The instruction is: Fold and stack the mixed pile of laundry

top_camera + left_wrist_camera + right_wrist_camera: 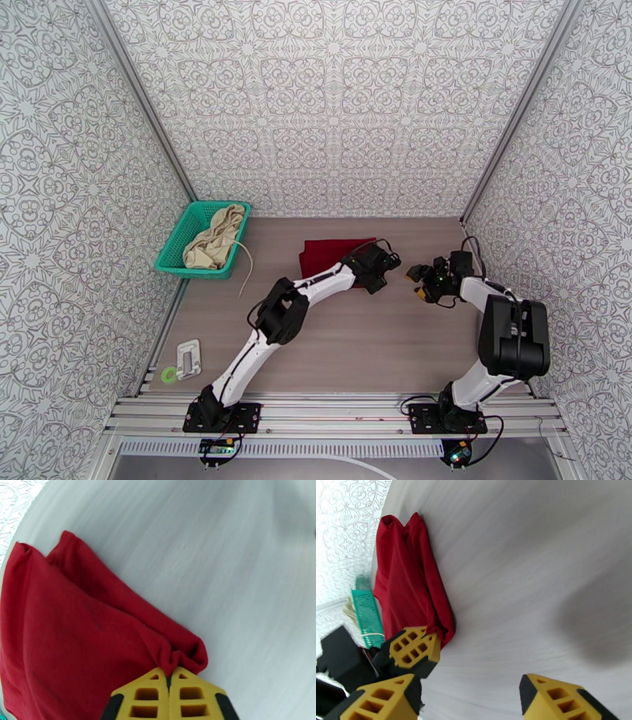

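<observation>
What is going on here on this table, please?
The left gripper is shut on a corner of the dark red cloth shirt, which lies folded over on the wooden table. The right gripper is open close beside that corner and holds nothing. The cream-beige cloth garment lies bunched in the teal plastic mesh basket at the far left, and its thin white cord hangs over the rim onto the table.

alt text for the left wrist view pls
The left gripper, jaws shut, pinches a corner of the folded dark red shirt, cloth puckering at its tips. The shirt lies on a pale wood-grain table.
</observation>
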You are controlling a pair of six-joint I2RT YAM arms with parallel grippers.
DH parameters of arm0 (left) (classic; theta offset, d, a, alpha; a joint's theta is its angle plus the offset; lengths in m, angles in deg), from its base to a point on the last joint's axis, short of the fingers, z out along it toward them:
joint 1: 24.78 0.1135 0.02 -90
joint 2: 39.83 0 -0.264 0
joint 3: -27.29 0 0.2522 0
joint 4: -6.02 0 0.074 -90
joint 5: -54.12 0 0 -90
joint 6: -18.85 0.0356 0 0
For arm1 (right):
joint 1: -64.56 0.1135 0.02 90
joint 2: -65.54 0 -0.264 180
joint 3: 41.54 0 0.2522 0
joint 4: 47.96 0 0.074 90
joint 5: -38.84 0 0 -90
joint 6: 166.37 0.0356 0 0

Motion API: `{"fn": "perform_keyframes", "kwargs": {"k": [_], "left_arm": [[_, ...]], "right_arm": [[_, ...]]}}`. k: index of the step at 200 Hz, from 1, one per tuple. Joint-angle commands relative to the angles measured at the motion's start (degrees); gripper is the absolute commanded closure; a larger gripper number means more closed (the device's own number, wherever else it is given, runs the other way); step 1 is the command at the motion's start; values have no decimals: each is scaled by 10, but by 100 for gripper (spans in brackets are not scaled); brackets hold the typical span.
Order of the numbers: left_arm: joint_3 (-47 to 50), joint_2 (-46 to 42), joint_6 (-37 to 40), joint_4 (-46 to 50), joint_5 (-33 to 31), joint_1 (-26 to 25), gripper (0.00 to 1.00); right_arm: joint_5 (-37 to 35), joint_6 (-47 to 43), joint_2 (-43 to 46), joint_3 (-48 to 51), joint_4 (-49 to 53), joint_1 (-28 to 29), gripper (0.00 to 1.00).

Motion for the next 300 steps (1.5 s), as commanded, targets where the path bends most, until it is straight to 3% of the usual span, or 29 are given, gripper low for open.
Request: {"fn": "perform_keyframes", "kwargs": {"k": [1,37,81,115,168,192,216,234,252,280,300], "left_arm": [[49,-81,-7,-82,24,10,100],[95,-121,-15,-120,49,19,100],[95,-121,-18,-116,58,20,100],[104,-121,-19,-115,63,21,100],[132,-146,-24,-131,66,21,100],[141,-153,-27,-135,68,22,100],[156,-163,-28,-141,70,21,100],[171,-172,-32,-143,70,23,100],[203,-190,-51,-158,78,27,75],[279,-238,-99,-201,108,32,57],[346,-286,-143,-229,124,34,56]], "right_arm": [[40,54,-20,8,-66,-1,28],[42,92,-54,-12,-102,35,19],[75,276,-137,-29,-291,80,14],[76,363,-188,-58,-378,103,12],[71,323,-236,-152,-282,142,14],[76,304,-265,-198,-252,147,23],[81,206,-296,-279,-117,149,42],[45,89,-302,-332,15,148,53],[10,3,-300,-366,97,146,65],[-67,-110,-294,-416,194,144,86],[-143,-188,-290,-463,268,142,96]]}}
